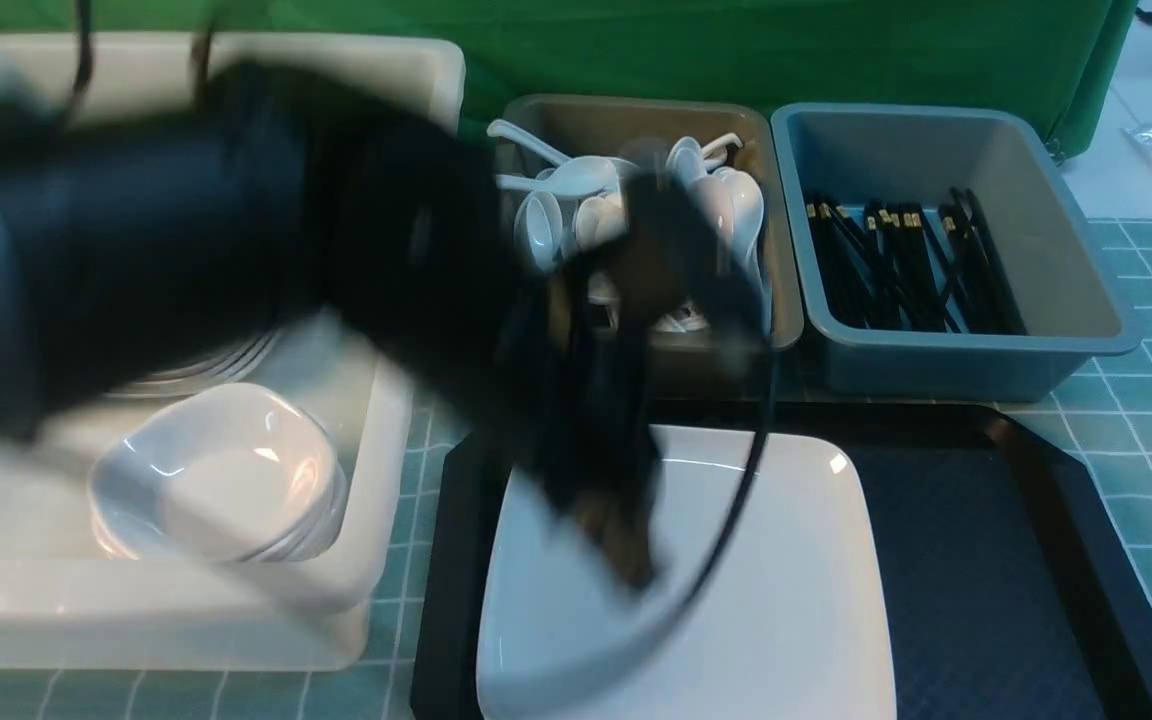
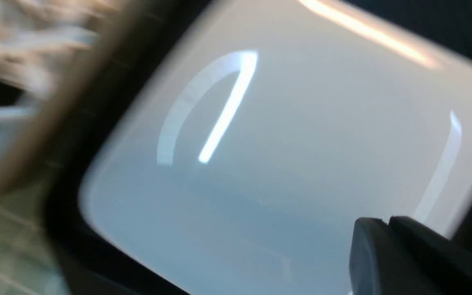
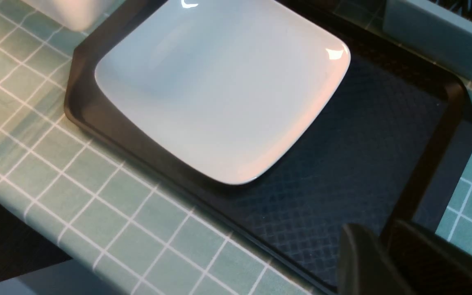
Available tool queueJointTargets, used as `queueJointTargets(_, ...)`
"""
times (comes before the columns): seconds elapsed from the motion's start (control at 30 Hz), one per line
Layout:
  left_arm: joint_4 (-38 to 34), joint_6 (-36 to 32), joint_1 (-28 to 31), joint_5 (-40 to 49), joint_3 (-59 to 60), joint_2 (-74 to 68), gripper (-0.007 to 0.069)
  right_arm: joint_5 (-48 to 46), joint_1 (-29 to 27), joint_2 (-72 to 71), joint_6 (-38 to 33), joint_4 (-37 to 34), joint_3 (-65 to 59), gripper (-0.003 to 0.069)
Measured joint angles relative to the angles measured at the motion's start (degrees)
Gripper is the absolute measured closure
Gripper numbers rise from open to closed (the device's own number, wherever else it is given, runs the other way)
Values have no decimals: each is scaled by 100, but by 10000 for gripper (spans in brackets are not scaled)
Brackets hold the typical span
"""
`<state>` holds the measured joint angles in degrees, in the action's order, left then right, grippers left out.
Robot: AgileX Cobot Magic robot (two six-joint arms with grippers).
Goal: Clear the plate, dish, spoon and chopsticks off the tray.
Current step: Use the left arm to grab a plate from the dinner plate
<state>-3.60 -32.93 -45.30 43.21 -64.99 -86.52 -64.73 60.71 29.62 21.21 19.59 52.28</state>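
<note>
The large white square plate (image 1: pixel 786 600) (image 3: pixel 219 90) lies on the left half of the black tray (image 1: pixel 986 560) (image 3: pixel 342 164). My left arm shows blurred in the front view, reaching across from the left. Its gripper (image 1: pixel 626 550) (image 2: pixel 387 223) hangs shut and empty just above the plate's (image 2: pixel 281 143) left part. My right gripper (image 3: pixel 381 231) hovers over the tray's near right corner, fingers partly open with nothing between them; it does not show in the front view. No dish, spoon or chopsticks lie on the tray.
A white tub (image 1: pixel 376 420) left of the tray holds stacked small dishes (image 1: pixel 216 480) and plates. Behind the tray stand a grey bin (image 1: pixel 781 300) of white spoons (image 1: pixel 736 200) and a blue-grey bin (image 1: pixel 1066 270) of black chopsticks (image 1: pixel 896 260).
</note>
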Motion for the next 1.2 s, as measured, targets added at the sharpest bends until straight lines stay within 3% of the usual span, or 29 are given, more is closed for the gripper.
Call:
queueJointTargets(0.13, 13, -666, -281, -468, 1086, 212, 531, 0, 0, 0, -12, 0, 0, 500)
queueJointTargets(0.27, 169, -1446, -324, -1077, 1858, 250, 334, 0, 0, 0, -12, 0, 0, 498)
queueJointTargets(0.37, 323, -1675, -324, -1330, 2057, 250, 237, 0, 0, 0, -12, 0, 0, 498)
queueJointTargets(0.4, 427, -1771, -324, -1510, 2172, 228, 172, 0, 0, 0, -12, 0, 0, 498)
queueJointTargets(0.53, 822, -1942, -324, -1889, 2389, 29, 95, 0, 0, 0, -12, -14, 0, 494)
queueJointTargets(0.67, 1267, -1959, -324, -2273, 2471, -214, 97, 0, 0, 0, -12, -14, 0, 489)
queueJointTargets(1.0, 1760, -1912, -324, -2807, 2470, -438, 203, 0, 0, 0, -17, -14, 0, 482)
queueJointTargets(1.2, 2351, -1402, -295, -2819, 2470, -451, 209, 0, 0, 0, -26, -19, 0, 480)
